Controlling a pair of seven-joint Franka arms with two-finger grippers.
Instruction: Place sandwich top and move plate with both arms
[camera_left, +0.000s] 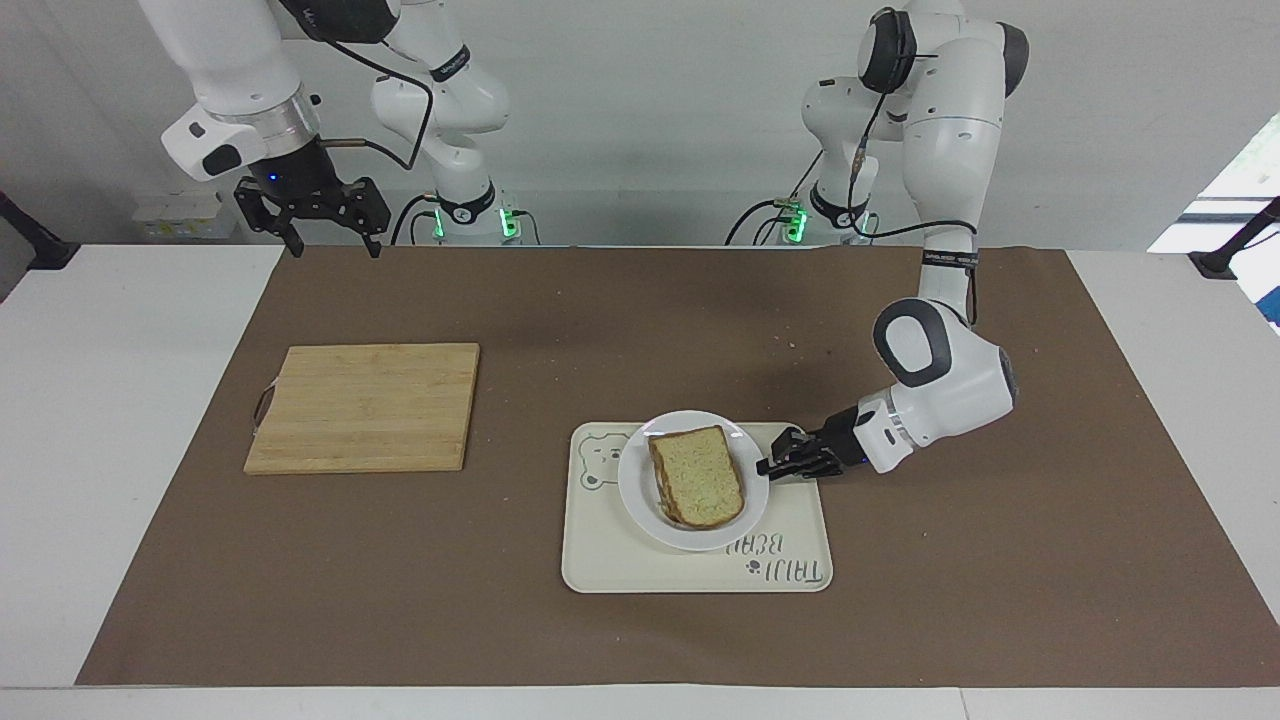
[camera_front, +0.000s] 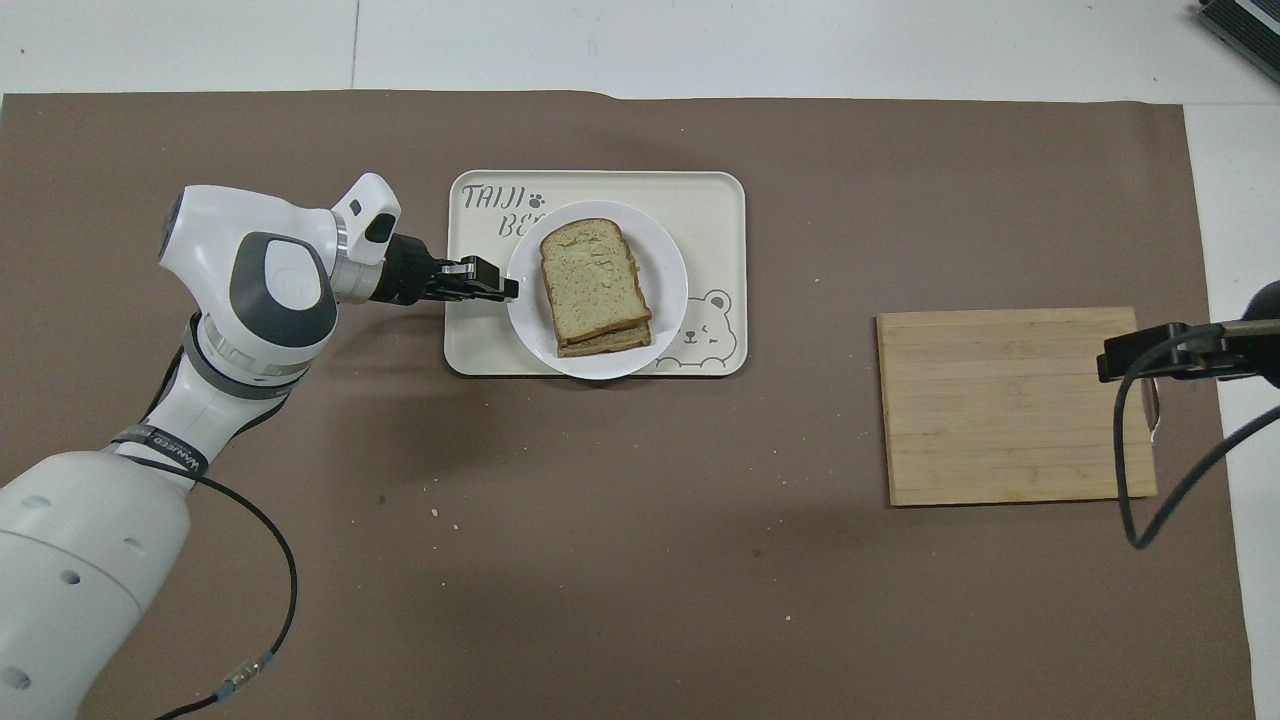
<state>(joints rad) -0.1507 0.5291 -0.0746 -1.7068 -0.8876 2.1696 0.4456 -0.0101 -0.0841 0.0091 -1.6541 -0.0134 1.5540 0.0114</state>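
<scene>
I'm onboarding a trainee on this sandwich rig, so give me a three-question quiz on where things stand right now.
1. True or false: the plate rests on the cream tray.
2. Which lies nearer the right arm's end of the table: (a) the cutting board, (b) the tray?
3. Fill in: the left tool is at the rim of the ____, while the right tool hangs over the cutting board.

Key
1. True. The sandwich top lies on another slice on that plate.
2. (a).
3. plate.
</scene>
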